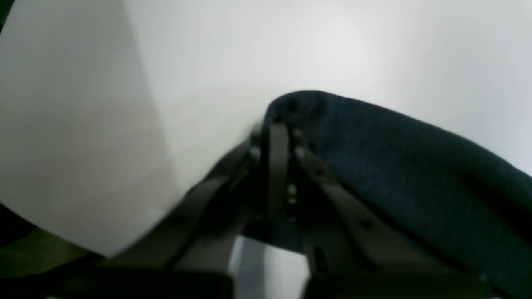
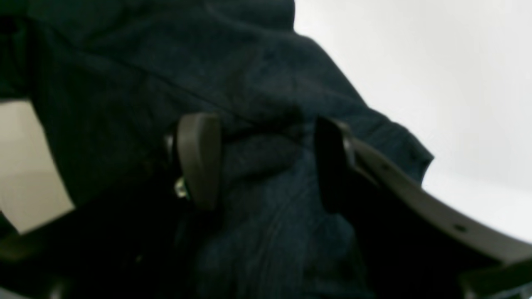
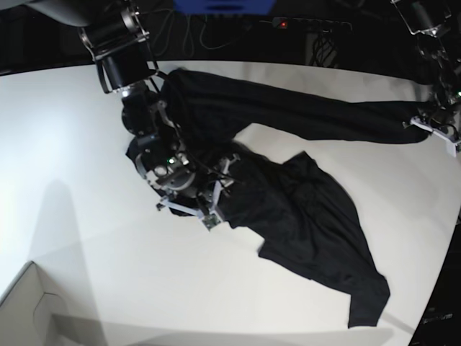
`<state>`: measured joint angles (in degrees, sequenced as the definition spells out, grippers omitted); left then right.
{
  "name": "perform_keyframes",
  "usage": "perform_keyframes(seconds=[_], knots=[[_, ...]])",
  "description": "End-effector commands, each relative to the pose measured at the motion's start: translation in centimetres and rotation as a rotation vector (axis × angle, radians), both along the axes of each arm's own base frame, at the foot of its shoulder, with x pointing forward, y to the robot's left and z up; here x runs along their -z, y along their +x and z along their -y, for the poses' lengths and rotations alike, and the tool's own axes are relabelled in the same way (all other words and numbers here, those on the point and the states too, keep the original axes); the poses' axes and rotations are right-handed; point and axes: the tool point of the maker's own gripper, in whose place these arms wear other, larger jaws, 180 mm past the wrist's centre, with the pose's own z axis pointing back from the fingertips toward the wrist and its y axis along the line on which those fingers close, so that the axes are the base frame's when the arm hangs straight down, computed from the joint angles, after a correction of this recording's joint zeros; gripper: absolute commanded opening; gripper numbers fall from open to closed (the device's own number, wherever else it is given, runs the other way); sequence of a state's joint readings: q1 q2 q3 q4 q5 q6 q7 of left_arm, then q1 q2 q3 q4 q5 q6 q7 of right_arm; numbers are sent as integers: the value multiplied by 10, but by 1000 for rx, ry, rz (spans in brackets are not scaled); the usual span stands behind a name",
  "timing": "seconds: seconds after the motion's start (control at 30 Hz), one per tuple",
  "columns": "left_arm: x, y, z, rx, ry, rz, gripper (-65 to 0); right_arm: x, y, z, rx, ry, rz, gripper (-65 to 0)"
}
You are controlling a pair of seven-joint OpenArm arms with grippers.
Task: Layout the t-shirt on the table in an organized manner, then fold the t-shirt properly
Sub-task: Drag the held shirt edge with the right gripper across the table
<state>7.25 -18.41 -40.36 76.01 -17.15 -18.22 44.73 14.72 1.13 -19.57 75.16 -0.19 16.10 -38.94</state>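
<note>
A broad, smooth white counter (image 3: pixel 86 238) with a curved far edge fills the base view, set against a dark background. Spread across its right half lies the t-shirt (image 3: pixel 302 209), a black, thin, soft garment, crumpled in loose folds. One long sleeve stretches in a straight band toward the counter's right edge, and a rumpled flap trails to the near right corner. At the near left corner, the pale corner of a box (image 3: pixel 29 306) shows.

The right pincer (image 2: pixel 266 162) stands over the shirt's left part, released: its two dark, rounded fingers (image 2: pixel 198 158) are set well apart with wrinkled black cloth between and beneath them, neither clamping it.

The left pincer (image 1: pixel 277 124), at the counter's right edge, is clenched on the rounded end of the stretched sleeve, its slim dark fingers pressed together on the cloth's edge, with bare white counter beyond.
</note>
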Motion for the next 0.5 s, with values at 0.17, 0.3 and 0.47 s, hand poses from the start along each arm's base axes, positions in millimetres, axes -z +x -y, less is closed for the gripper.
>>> perform_keyframes(seconds=[0.17, 0.3, 0.47], knots=[[-16, 10, -10, 4, 33, 45, -648, -20, 15, -11, -17, 55, 93, -285], [-16, 10, -10, 4, 33, 45, -648, -5, 12, -8, -13, 45, 54, -311], [-16, 10, -10, 4, 33, 45, -648, -7, 14, -10, -14, 54, 68, -402]])
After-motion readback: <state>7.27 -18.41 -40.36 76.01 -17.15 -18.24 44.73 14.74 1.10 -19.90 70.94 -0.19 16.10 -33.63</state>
